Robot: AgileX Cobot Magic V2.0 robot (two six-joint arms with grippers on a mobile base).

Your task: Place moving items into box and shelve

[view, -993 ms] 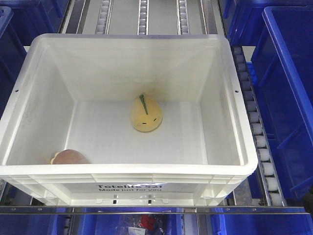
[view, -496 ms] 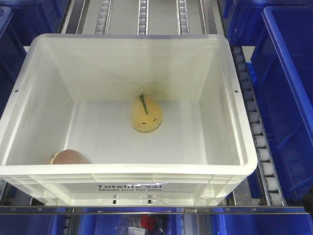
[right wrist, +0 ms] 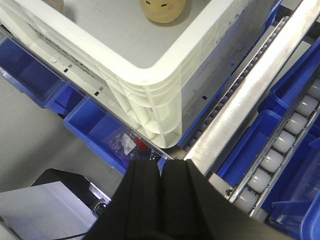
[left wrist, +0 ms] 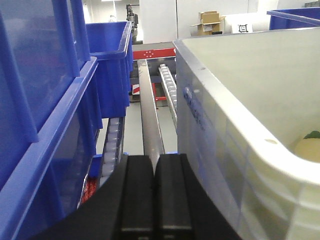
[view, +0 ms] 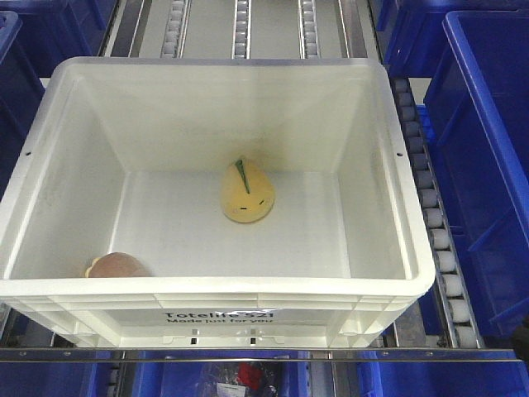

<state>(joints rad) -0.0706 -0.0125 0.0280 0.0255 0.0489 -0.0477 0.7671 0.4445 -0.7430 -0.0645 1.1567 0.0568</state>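
Both end effectors closed, empty: left end effector (left wrist: 154, 187) outside box (view: 397, 149) wall, right end effector (right wrist: 161, 195) below its corner. Yellow plush (view: 246, 193) mid-floor; pink plush (view: 116, 265) half hidden behind near rim.

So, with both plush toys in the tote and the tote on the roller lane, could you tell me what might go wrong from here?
1. The white tote has its near rim above the shelf's front rail; if not pushed fully in, it might roll back.
2. Blue bins stand close on both sides, so a skewed push could catch them.
3. Both grippers, left and right, are shut beside the tote's corners and might nudge it when moving.
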